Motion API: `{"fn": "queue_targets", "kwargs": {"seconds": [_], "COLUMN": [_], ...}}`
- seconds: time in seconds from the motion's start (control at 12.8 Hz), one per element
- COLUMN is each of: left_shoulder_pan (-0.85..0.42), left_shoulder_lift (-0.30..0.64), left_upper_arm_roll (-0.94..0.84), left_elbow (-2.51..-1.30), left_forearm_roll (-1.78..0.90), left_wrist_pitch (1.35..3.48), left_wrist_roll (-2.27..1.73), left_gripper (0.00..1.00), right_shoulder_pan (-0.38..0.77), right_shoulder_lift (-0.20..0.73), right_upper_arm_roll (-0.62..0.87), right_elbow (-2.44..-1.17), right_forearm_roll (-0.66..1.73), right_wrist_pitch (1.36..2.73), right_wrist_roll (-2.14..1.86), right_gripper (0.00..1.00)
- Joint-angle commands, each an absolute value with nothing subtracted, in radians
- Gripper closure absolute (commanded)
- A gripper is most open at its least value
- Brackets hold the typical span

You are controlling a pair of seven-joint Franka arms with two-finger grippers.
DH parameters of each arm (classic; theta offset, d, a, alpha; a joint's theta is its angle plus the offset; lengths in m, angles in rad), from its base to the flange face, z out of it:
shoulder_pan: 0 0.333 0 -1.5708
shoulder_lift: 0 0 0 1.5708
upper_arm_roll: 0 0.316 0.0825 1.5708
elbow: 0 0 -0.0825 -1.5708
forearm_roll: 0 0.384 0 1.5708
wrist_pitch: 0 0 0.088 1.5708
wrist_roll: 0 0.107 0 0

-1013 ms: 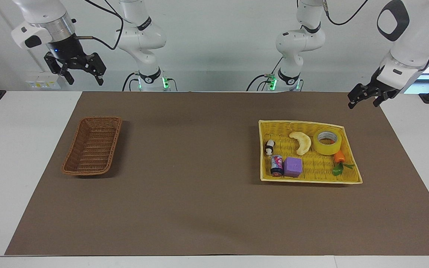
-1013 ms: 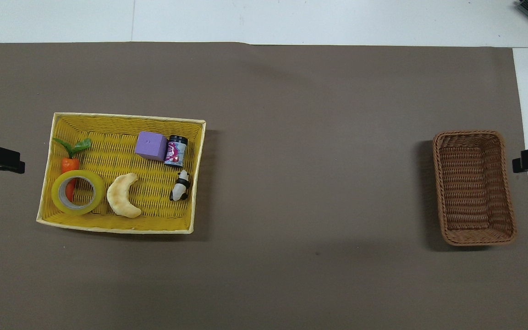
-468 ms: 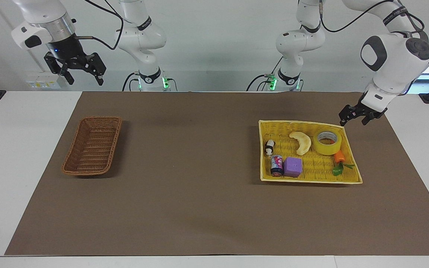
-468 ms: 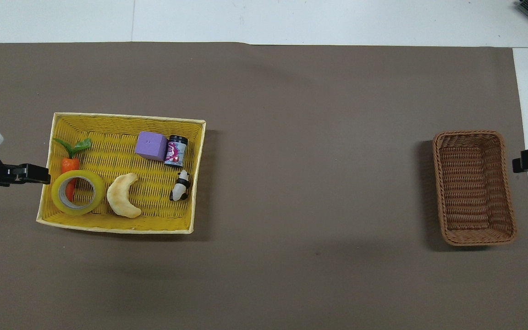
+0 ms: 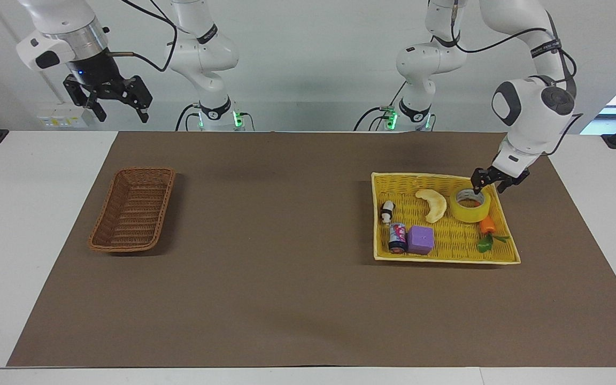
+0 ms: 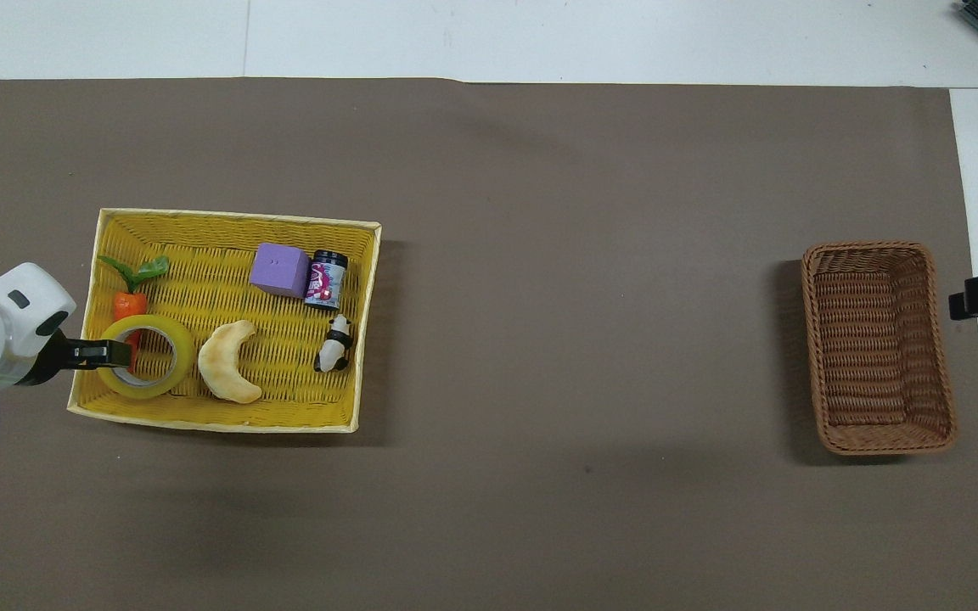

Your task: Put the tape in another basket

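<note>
My left gripper (image 5: 487,186) hangs over the tape (image 5: 469,205) rim in the yellow tray (image 5: 447,259), holding nothing; it is mostly open; I cannot tell whether it is moving. I'd straddle 1 wall, then squeeze. My right gripper (image 5: 109,104) waits open above the basket (image 5: 132,210).

basket (image 5: 132,209): brown woven wicker | tray (image 5: 500,256): yellow woven | tape (image 5: 468,212): glossy

Robotics laboratory: two white robot arms (image 5: 527,101) mounted at a white worktop (image 5: 30,176) with a brown mat (image 5: 286,267), plain white walls, trailing cables, wall sockets (image 5: 62,122).
</note>
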State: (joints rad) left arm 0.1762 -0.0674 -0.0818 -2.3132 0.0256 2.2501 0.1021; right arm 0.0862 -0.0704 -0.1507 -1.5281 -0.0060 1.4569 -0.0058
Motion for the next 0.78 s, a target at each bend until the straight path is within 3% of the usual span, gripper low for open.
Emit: {"fn": "queue_targets", "kwargs": {"seconds": [0.0, 0.16, 0.31, 0.39, 0.47, 0.55, 0.7], "left_shoulder_pan": [0.187, 0.186, 0.187, 0.189, 0.192, 0.193, 0.195], "left_shoulder_lift": [-0.081, -0.06, -0.04, -0.029, -0.028, -0.018, -0.014], "left_upper_arm_roll": [-0.089, -0.089, -0.089, -0.089, -0.089, -0.089, -0.087], "left_elbow": [-2.382, -2.39, -2.39, -2.39, -2.385, -2.373, -2.288], "left_forearm_roll": [0.041, 0.041, 0.041, 0.041, 0.041, 0.041, 0.04], "left_wrist_pitch": [2.332, 2.352, 2.364, 2.37, 2.367, 2.355, 2.274], "left_wrist_roll": [0.115, 0.115, 0.115, 0.115, 0.115, 0.115, 0.112], "left_gripper": [0.43, 0.57, 0.58, 0.69, 0.91, 1.0, 1.0], "right_shoulder_pan": [0.081, 0.081, 0.081, 0.081, 0.081, 0.081, 0.081], "right_shoulder_lift": [-0.08, -0.08, -0.08, -0.08, -0.08, -0.08, -0.08], "right_upper_arm_roll": [-0.15, -0.15, -0.15, -0.15, -0.15, -0.15, -0.15], "right_elbow": [-1.536, -1.536, -1.536, -1.536, -1.536, -1.536, -1.536], "right_forearm_roll": [0.015, 0.015, 0.015, 0.015, 0.015, 0.014, 0.015], "right_wrist_pitch": [1.453, 1.453, 1.451, 1.451, 1.453, 1.453, 1.453], "right_wrist_roll": [-0.021, -0.021, -0.023, -0.021, -0.021, -0.023, -0.023], "right_gripper": [0.0, 0.0, 0.0, 0.0, 0.0, 0.0, 0.0]}}
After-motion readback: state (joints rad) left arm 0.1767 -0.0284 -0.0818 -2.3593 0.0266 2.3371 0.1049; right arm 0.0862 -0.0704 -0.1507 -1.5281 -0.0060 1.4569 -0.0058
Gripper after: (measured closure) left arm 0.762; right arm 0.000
